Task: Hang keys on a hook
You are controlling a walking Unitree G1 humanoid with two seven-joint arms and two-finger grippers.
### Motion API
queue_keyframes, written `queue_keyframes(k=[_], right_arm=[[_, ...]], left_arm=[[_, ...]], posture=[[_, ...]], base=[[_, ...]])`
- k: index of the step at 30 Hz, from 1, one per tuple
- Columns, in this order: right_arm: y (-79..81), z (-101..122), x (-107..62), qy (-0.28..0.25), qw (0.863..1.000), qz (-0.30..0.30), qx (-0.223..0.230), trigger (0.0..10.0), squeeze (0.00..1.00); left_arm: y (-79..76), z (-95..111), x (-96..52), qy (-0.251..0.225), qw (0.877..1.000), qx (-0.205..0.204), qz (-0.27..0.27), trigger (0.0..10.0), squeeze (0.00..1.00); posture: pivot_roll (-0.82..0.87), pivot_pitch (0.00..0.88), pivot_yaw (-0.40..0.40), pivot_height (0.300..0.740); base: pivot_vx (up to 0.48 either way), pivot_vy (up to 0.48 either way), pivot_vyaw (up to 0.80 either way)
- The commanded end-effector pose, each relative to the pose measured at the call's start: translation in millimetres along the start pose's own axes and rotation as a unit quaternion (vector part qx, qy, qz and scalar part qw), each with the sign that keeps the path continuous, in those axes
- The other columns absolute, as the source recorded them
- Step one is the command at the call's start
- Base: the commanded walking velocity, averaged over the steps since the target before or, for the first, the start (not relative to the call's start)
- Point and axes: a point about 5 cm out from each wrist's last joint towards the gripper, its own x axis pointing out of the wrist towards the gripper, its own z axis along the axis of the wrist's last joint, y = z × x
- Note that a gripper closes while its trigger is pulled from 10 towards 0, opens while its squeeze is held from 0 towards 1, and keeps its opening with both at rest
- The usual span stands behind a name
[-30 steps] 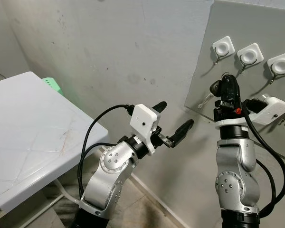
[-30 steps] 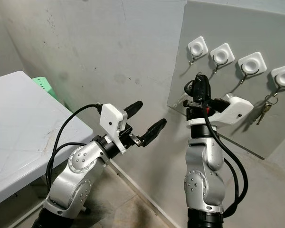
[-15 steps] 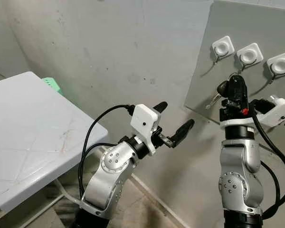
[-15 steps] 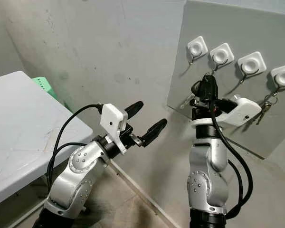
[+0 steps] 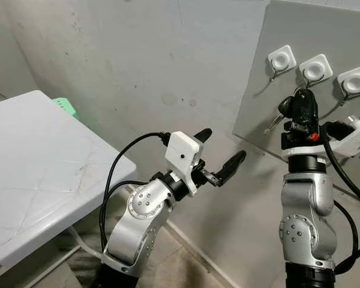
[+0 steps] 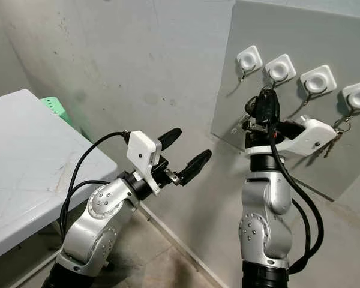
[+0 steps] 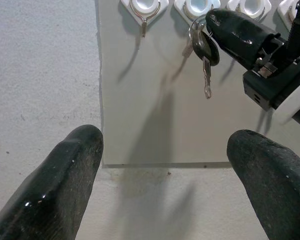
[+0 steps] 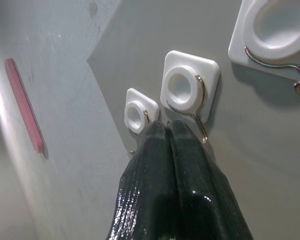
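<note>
Several white hooks (image 5: 315, 68) are stuck in a row on a grey board (image 5: 324, 30) on the wall. My right gripper (image 5: 301, 96) is raised against the board, shut on a bunch of keys (image 7: 205, 50) whose silver key (image 5: 271, 126) dangles below the fingers. Its tips (image 8: 166, 126) sit just under the wire of the second hook (image 8: 190, 90) from the left. The left gripper (image 5: 221, 147) is held out at chest height, left of the board and pointing at it, open with nothing between its fingers (image 7: 65, 175).
Another set of keys (image 6: 335, 137) hangs from the rightmost hook (image 6: 358, 94). A white table (image 5: 36, 156) stands at the left, with a green object (image 5: 67, 108) behind it against the concrete wall. Below lies bare floor.
My right gripper has risen and moved right along the board with the keys, from below the hook row up to the second hook. The left arm has stayed put.
</note>
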Motion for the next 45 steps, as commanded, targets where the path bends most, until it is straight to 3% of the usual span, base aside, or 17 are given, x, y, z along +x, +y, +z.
queue_keyframes(k=[1, 18, 19, 33, 34, 35, 36, 40, 45], right_arm=[[3.7, 8.7, 4.8, -0.020, 1.000, 0.003, 0.005, 10.0, 0.00], [-12.8, -12.2, -10.5, 0.026, 0.995, -0.057, 0.077, 10.0, 0.00], [-12.5, -13.9, -11.5, 0.030, 0.995, -0.055, 0.082, 10.0, 1.00], [-11.8, -29.2, -23.1, 0.066, 0.995, -0.034, 0.066, 10.0, 1.00], [-14.3, -35.4, -28.7, 0.084, 0.996, -0.024, 0.035, 10.0, 1.00], [-14.3, -35.4, -28.7, 0.084, 0.996, -0.024, 0.035, 10.0, 1.00], [-17.4, -42.0, -35.3, 0.101, 0.995, -0.015, 0.008, 10.0, 1.00], [-25.2, -53.6, -48.9, 0.132, 0.991, -0.006, -0.021, 10.0, 1.00], [-44.9, -75.5, -75.1, 0.196, 0.979, -0.010, -0.057, 10.0, 1.00]], left_arm=[[-1.8, 4.4, 0.0, -0.006, 1.000, 0.003, 0.000, 10.0, 0.00], [-1.5, 5.0, 0.4, -0.007, 1.000, 0.001, 0.005, 10.0, 0.00], [-1.5, 5.0, 0.5, -0.007, 1.000, 0.001, 0.005, 10.0, 0.00], [0.4, 4.2, -1.5, -0.005, 1.000, 0.005, 0.025, 10.0, 0.00], [2.6, 1.7, -3.1, -0.002, 0.999, 0.006, 0.035, 10.0, 0.00], [2.6, 1.7, -3.1, -0.002, 0.999, 0.006, 0.035, 10.0, 0.00], [5.4, -1.3, -5.1, 0.001, 0.999, 0.005, 0.046, 10.0, 0.00], [14.2, -14.0, -12.7, 0.016, 0.996, 0.000, 0.083, 10.0, 0.00], [32.0, -51.8, -34.5, 0.071, 0.986, -0.012, 0.153, 10.0, 0.00]], posture=[[-0.02, 0.007, -0.011, 0.740], [-0.02, 0.010, -0.011, 0.740], [-0.02, 0.010, -0.011, 0.740], [-0.01, 0.030, -0.017, 0.740], [-0.01, 0.033, -0.018, 0.740], [-0.01, 0.033, -0.018, 0.740], [-0.01, 0.033, -0.018, 0.740], [-0.01, 0.035, -0.019, 0.740], [-0.01, 0.035, -0.019, 0.740]], base=[[0.000, 0.000, 0.00], [0.000, 0.000, 0.00], [0.000, 0.000, 0.00], [0.000, 0.000, 0.00], [0.000, 0.000, 0.00], [0.000, 0.000, 0.00], [0.000, 0.000, 0.00], [0.000, 0.000, 0.00], [0.000, 0.000, 0.00]])
